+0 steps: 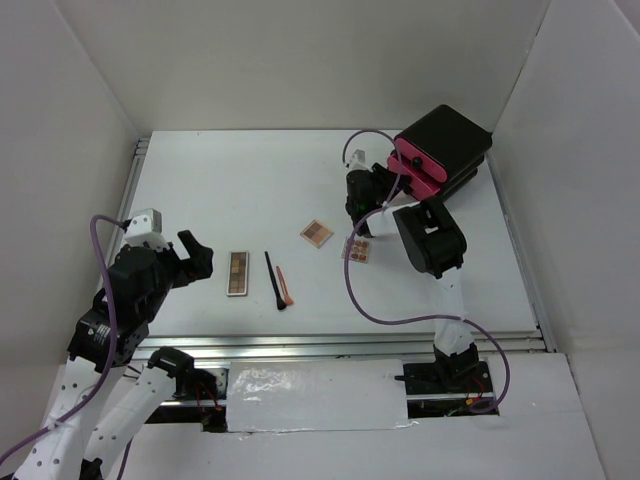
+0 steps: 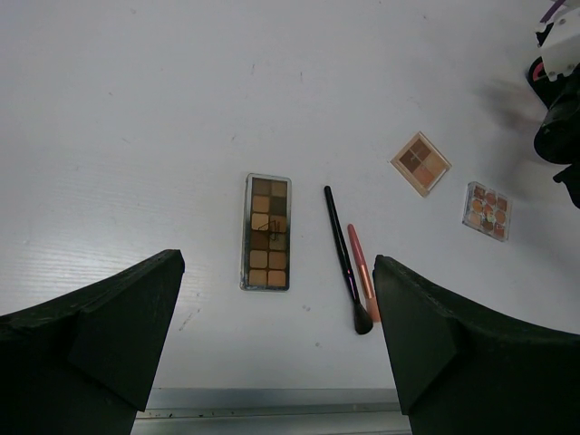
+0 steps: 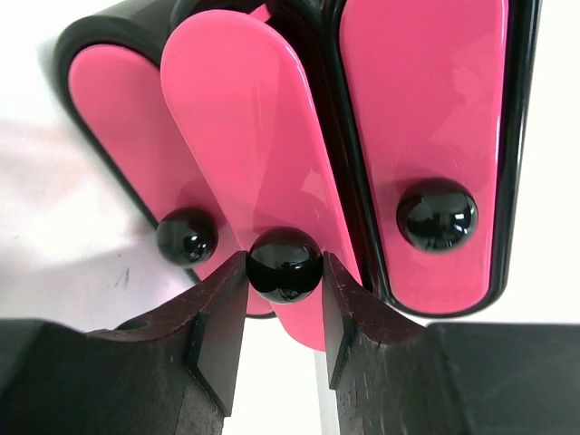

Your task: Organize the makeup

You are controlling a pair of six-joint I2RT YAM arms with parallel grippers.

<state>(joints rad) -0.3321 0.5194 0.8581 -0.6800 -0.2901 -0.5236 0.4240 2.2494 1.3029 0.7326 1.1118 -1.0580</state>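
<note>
Right gripper (image 3: 284, 292), stretched far toward the box (image 1: 445, 140), pinches a drawer knob (image 3: 284, 263); palette (image 1: 238, 273) lies well left, beside the raised, wide-open left gripper (image 1: 197, 253).

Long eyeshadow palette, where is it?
The palette lies left of centre in the top view, just left of the black brush, near the open left gripper.

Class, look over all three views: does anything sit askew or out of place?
Yes. The middle pink drawer of the black box juts out past its two neighbours, with the right tool closed on its black knob.
</note>
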